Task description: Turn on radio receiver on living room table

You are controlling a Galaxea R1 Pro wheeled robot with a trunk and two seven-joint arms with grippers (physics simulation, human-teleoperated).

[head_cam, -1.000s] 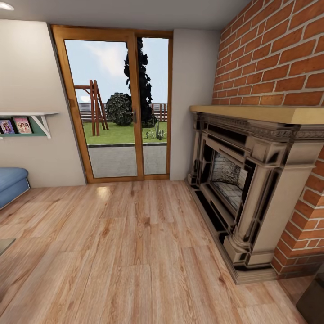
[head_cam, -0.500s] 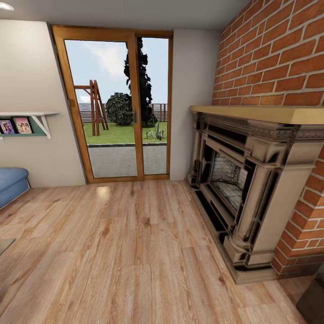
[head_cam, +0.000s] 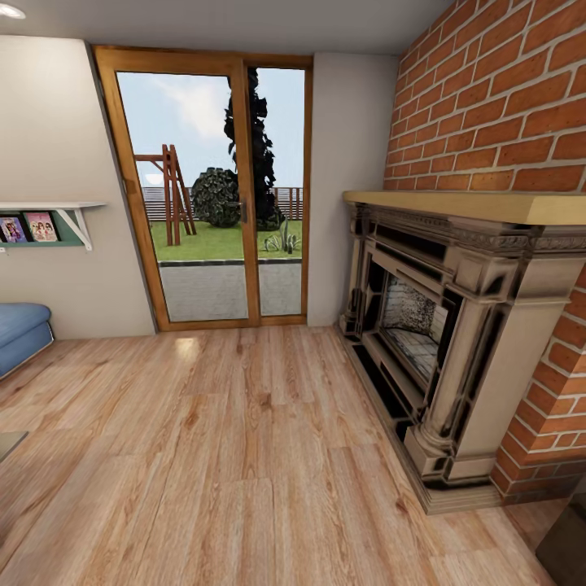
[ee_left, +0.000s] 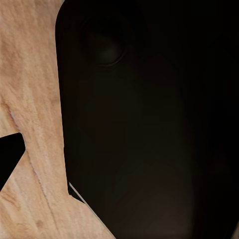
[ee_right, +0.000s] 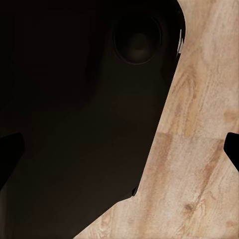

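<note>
The radio receiver is out of view. In the head view I face a corner of the living room with a light wood plank floor (head_cam: 244,456). A small grey-beige corner (head_cam: 10,443) pokes in at the left edge; I cannot tell whether it is the table. The left wrist view looks down past my own dark body (ee_left: 149,124) at the floor, and one black fingertip (ee_left: 10,157) of the left gripper (ee_left: 119,154) sits at the frame's edge. The right gripper (ee_right: 119,152) has its black fingertips (ee_right: 232,149) far apart at both edges, with nothing between them.
Wood-framed glass doors (head_cam: 212,187) stand straight ahead. A brick wall with a beige stone fireplace (head_cam: 456,325) and its hearth runs along the right. A blue sofa end (head_cam: 20,330) and a wall shelf (head_cam: 49,220) are at the left.
</note>
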